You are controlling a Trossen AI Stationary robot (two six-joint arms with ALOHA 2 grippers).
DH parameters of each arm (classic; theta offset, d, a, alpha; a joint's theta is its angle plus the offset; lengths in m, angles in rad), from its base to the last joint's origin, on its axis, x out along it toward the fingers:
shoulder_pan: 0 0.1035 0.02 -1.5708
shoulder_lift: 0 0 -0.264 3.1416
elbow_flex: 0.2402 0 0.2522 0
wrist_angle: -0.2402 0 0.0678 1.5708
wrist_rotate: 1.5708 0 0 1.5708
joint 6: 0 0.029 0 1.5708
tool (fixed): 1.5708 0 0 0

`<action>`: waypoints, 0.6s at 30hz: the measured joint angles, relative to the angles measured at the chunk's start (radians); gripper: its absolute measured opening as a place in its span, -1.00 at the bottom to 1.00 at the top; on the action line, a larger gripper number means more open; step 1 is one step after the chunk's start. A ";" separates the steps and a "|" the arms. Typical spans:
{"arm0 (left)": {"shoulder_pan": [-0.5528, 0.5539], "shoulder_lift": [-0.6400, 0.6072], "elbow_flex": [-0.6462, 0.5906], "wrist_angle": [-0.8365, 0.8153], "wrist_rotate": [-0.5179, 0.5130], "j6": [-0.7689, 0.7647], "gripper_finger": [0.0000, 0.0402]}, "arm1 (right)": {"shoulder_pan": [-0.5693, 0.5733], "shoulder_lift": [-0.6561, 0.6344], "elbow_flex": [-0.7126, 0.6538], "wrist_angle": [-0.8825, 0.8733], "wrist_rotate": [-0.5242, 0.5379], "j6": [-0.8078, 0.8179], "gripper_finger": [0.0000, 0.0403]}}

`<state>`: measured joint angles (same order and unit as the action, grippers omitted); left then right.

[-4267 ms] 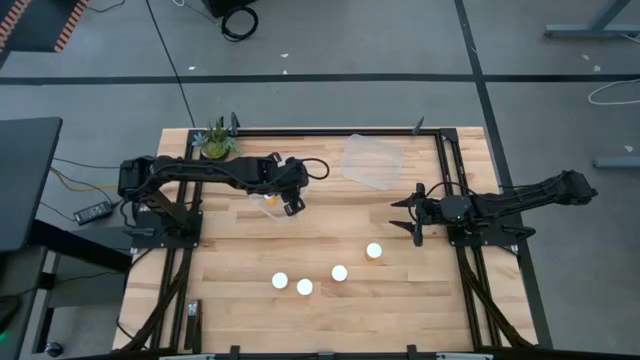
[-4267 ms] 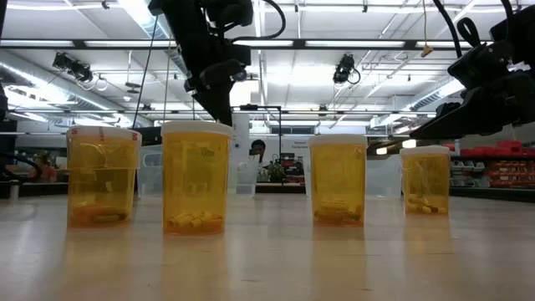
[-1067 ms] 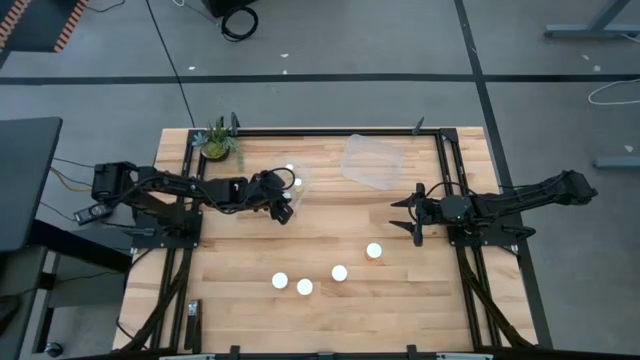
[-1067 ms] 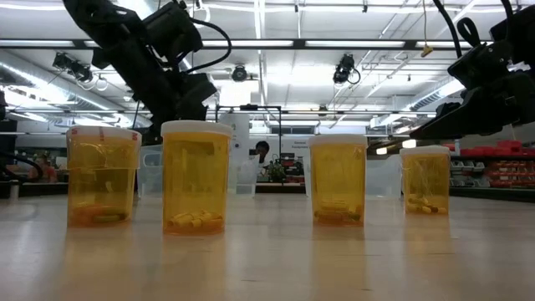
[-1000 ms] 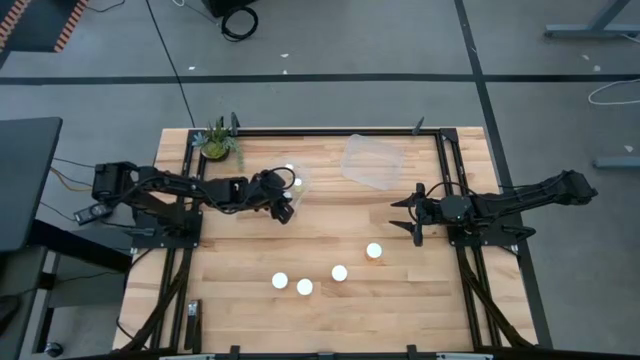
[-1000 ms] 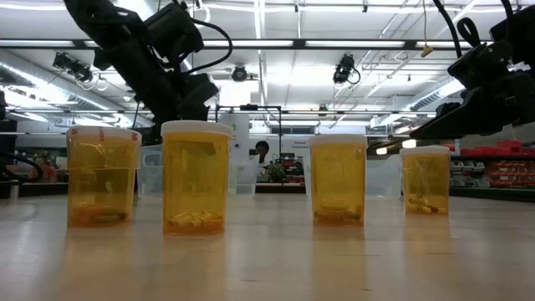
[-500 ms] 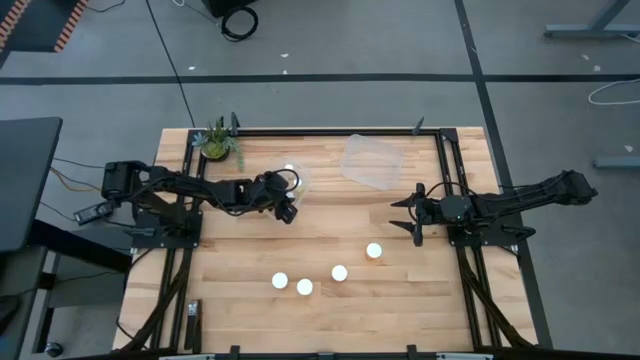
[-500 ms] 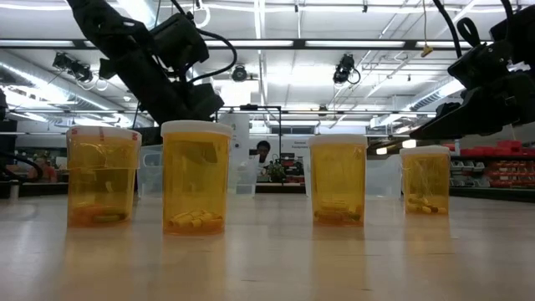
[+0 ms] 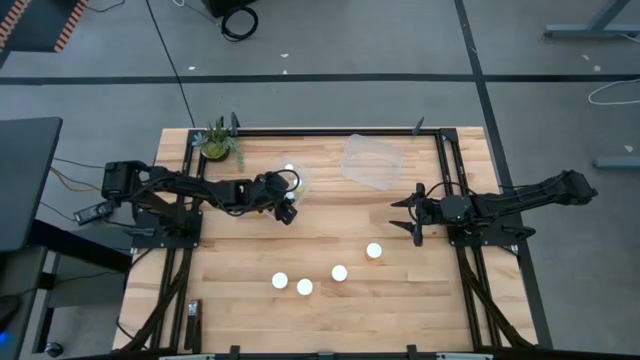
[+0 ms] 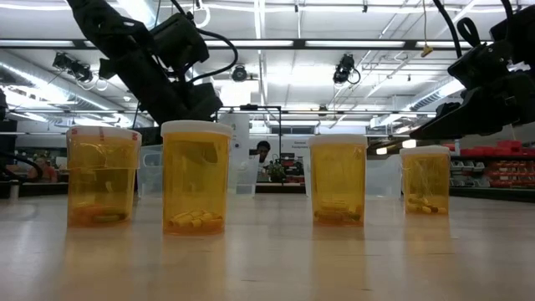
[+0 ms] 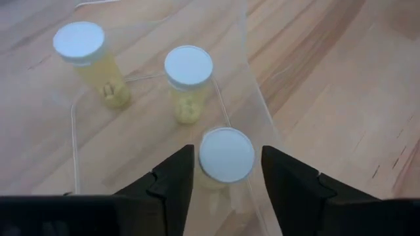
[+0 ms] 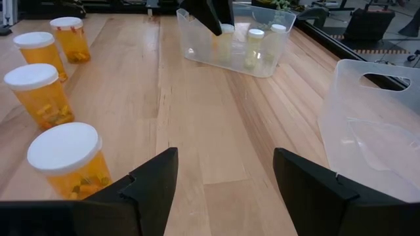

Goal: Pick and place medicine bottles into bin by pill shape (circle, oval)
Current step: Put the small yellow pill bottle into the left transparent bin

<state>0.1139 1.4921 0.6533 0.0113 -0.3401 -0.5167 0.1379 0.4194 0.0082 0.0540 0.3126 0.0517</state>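
1. In the low view, four orange-amber medicine bottles with round white caps [image 10: 196, 177] stand in a row across the middle of the frame, nearest the camera; none is sorted yet.
2. My right gripper [image 12: 225, 172] waits at the right of the high view, fingers spread apart, holding nothing.
3. My left gripper [image 11: 227, 172] sits left of centre in the high view, above the clear plastic bin [image 11: 259, 118]. Its fingers flank a white-capped bottle [image 11: 226, 155] standing inside, with gaps either side: let go, I judge.
4. Two more capped bottles [image 11: 188, 67] stand in that bin.
5. Risk: lifting out crookedly could catch the cap and tip the bottle, or nudge the thin wall.
6. Only the left wrist view shows the finger gaps; the high and right wrist views show the second clear bin [image 12: 374, 131] empty.
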 joint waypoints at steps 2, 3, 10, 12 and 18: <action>0.000 0.000 0.000 0.000 -0.004 0.012 -0.02 | 0.000 0.000 0.000 0.000 0.000 0.000 0.28; 0.000 0.000 0.000 0.000 -0.009 0.024 -0.02 | 0.000 0.000 0.000 0.000 0.000 0.000 0.28; 0.000 -0.015 0.000 -0.002 -0.049 0.084 -0.04 | 0.000 0.000 0.000 0.000 0.000 0.000 0.28; 0.000 -0.016 0.000 -0.002 -0.049 0.088 -0.04 | 0.000 0.000 0.000 0.000 0.000 0.000 0.28; 0.000 -0.016 0.005 -0.005 -0.049 0.111 0.01 | 0.000 0.000 0.000 0.000 0.000 0.000 0.28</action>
<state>0.1135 1.4765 0.6584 0.0064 -0.3889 -0.4057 0.1381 0.4191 0.0082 0.0539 0.3125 0.0513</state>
